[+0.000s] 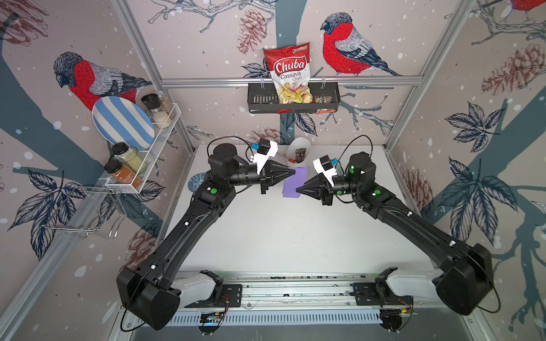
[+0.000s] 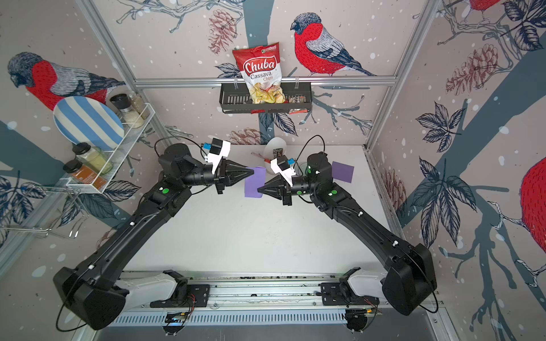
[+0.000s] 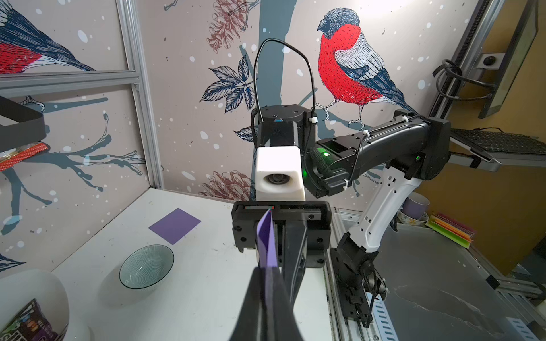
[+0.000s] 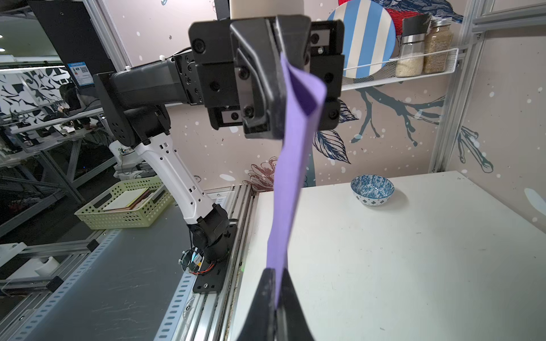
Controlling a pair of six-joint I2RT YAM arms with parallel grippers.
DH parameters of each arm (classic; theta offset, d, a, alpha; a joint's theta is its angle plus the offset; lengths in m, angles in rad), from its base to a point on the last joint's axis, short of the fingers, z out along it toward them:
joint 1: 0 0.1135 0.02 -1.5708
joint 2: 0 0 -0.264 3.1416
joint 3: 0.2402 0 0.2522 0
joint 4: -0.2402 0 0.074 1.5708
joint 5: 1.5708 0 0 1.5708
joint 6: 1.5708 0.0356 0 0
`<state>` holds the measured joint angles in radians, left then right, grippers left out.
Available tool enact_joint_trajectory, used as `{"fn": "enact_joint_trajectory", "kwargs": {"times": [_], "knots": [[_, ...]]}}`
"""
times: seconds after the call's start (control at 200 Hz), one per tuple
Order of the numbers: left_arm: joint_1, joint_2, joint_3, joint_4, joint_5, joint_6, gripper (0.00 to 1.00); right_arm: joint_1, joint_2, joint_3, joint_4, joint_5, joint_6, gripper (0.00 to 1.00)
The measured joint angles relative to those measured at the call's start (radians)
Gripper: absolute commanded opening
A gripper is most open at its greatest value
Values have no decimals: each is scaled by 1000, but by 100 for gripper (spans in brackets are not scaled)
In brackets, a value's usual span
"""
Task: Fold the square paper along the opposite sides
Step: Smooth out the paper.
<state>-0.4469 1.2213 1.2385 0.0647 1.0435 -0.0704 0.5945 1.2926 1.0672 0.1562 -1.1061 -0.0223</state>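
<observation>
The left end effector point(image 1: 293, 171) is clamped on the purple paper point(image 1: 291, 183), which hangs doubled over above the counter point(image 1: 280, 236) near its far edge. The right end effector point(image 1: 297, 190) pinches it, jaws narrow. Best to align both edges before creasing.

I count two purple papers: one folded paper point(image 1: 289, 183) and one flat paper point(image 2: 342, 172). My fingers come in two sets, the left fingers point(image 1: 283, 174) and the right fingers point(image 1: 310, 187). Three bowls sit on the counter point(image 1: 280, 236): one blue patterned bowl point(image 4: 372, 189), one glass bowl point(image 3: 146, 267) and one white bowl point(image 1: 301, 143). I see four seasoning jars point(image 1: 127, 156) in one wire rack point(image 1: 165, 130), one striped plate point(image 1: 122, 122), and one chips bag point(image 1: 291, 71) in one black basket point(image 1: 260, 100).
</observation>
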Motion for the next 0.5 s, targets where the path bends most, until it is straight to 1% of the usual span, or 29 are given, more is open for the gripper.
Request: {"fn": "enact_joint_trajectory", "kwargs": {"times": [0.01, 0.03, 0.035, 0.205, 0.235, 0.25, 0.27, 0.305, 0.32, 0.335, 0.37, 0.5], "knots": [[0, 0, 0, 0, -2, 0, 0, 0, 0, 0, 0, 0, -1, 16], [0, -2, 0, 1, -2, 0, 0, 0, 0, 0, 0, 1, -2, 1], [0, -2, 0, 1, -2, 0, 0, 0, 0, 0, 0, 1, -3, 0], [0, -6, 1, -1, -1, 0, 0, 5, 0, -5, 1, 8, -4, 0], [0, -7, 1, -2, -1, 0, 0, 7, -2, -7, 2, 8, -5, 15], [0, -7, 1, -3, -1, 0, 0, 8, -3, -7, 2, 8, -5, 19], [0, -8, 1, -3, -1, 0, 0, 9, -4, -8, 2, 8, -5, 22], [0, -9, 1, 0, -1, 0, 0, 10, -5, -8, 1, 8, -4, 23], [0, -10, 1, 0, -3, 0, 0, 11, -5, -9, 1, 8, -4, 22], [0, -11, 1, 0, -4, 0, 0, 11, -5, -10, 1, 8, -5, 18], [0, -11, 2, 0, -4, 0, 0, 11, -5, -11, 0, 11, -5, 0], [0, -16, 2, 0, -5, 2, 0, 11, -5, -15, 1, 24, -5, 0]]}}
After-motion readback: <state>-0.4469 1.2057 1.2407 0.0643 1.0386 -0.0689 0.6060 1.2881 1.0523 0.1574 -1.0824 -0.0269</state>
